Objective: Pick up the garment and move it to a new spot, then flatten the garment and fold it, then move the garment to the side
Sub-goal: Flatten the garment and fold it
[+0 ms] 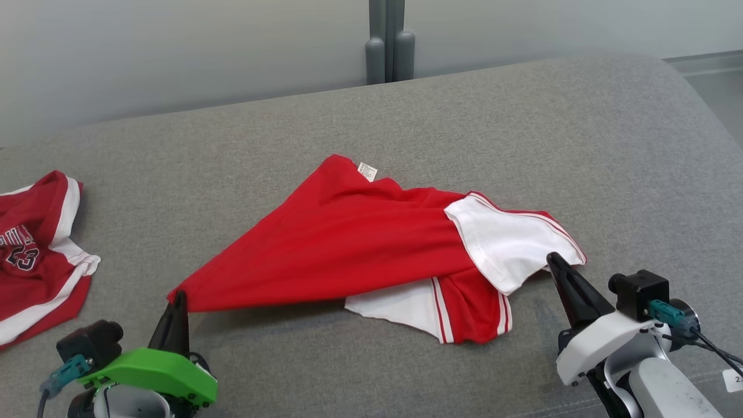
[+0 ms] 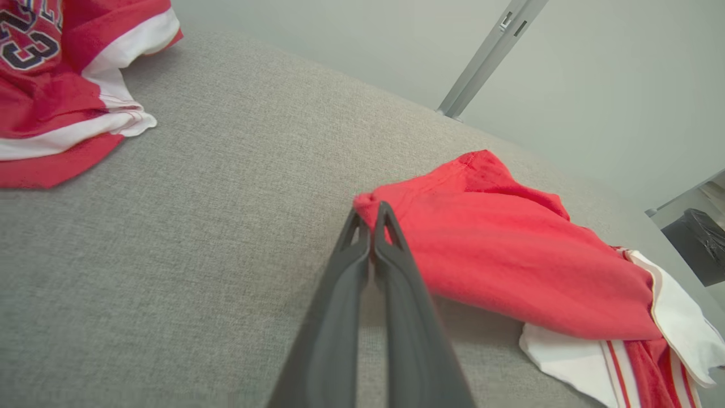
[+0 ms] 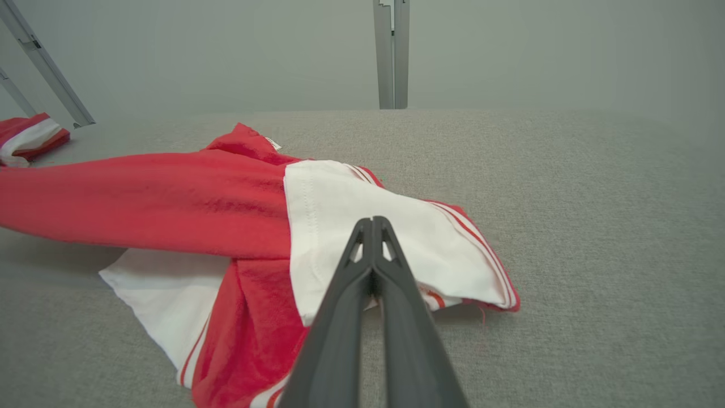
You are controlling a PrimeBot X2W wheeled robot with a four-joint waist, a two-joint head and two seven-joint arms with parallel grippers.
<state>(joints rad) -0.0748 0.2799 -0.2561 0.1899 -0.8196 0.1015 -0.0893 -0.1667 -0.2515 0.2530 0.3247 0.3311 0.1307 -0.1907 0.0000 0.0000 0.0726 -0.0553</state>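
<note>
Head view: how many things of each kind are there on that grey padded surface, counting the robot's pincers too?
Red-and-white garments: 2, the middle garment and the numbered jersey at the left.
Pincers: 2, the left pincer and the right pincer, only the left shut on the middle garment.
Total: 4

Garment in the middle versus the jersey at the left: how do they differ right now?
The garment stretches from the left claw towards the right claw, only the left shut on an edge; the jersey lies crumpled, apart from both. The garment shows plain red with white panels and a small tag; the jersey shows a dark 23. Both are red with white trim, on the grey surface.
</note>
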